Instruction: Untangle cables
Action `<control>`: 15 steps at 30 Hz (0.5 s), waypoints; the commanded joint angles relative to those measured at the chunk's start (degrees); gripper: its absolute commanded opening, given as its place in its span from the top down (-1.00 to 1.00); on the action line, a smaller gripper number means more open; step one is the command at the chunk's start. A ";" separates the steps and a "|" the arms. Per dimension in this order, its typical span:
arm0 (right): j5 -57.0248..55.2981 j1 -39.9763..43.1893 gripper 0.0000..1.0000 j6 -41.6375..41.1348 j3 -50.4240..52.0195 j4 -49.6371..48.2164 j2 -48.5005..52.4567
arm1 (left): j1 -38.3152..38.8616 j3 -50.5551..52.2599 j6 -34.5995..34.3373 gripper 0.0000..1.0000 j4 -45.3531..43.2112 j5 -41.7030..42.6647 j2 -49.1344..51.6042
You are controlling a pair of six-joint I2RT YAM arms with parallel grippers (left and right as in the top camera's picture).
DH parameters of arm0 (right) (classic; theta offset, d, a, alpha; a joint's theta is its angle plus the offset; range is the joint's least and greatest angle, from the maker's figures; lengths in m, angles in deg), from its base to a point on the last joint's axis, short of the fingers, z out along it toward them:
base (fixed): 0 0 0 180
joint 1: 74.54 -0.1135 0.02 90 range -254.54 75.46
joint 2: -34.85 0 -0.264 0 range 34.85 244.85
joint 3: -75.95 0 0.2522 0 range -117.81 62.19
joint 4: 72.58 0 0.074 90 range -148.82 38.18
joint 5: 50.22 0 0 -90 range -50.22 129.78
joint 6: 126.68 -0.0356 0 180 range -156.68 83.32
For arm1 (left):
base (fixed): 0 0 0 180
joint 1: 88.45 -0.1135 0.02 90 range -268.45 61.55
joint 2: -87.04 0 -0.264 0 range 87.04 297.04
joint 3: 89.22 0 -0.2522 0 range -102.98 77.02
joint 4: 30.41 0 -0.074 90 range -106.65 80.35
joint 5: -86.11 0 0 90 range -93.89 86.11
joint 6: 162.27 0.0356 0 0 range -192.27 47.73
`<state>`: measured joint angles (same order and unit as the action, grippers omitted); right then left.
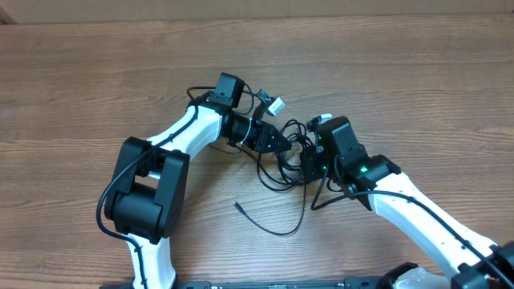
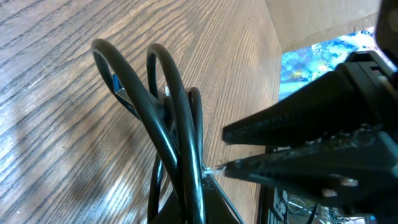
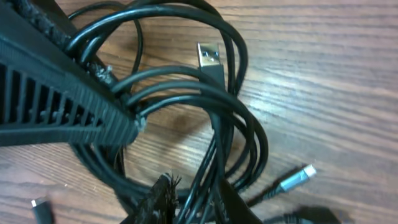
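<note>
So we're deep in the tangle here: the cables [image 1: 281, 164] sit bunched up off the table [image 1: 80, 80] right between the two grippers, which are pretty much nose to nose. The left gripper [image 2: 222, 150] is clenched all the way, with a couple of tall loops standing just off its tips, and we can't tell if a strand is actually pinched in there. The right gripper [image 3: 149, 158] has several strands running through the gap between its fingers, but we can't tell whether it's clamping them or just sitting around them. Our take on doing this step well: grab one strand, not the whole bundle, use one side as the anchor, and draw the other away slow and low so the loops slide instead of cinching. The silver USB plug [image 3: 210, 57] just beyond the right gripper's upper finger sits inside a loop, so it could snag. The small plug [image 3: 297, 178] farther out looks free.
</note>
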<state>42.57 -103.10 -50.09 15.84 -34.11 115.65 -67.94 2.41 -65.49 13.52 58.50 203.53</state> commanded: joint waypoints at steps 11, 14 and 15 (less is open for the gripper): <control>-3.34 -0.26 0.60 1.95 -0.92 -6.23 5.14 | 0.13 0.28 -0.61 0.91 -0.02 4.50 0.42; -3.39 -0.26 0.60 1.99 -0.92 -6.05 5.16 | 0.13 0.28 -0.59 0.92 -0.02 5.18 0.42; -3.37 -0.26 0.60 1.99 -0.92 -6.27 5.16 | 0.11 0.28 -0.59 0.91 -0.02 4.96 0.42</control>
<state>40.19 -103.10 -48.59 15.84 -39.88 120.65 -67.94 2.41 -65.95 13.54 60.69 203.53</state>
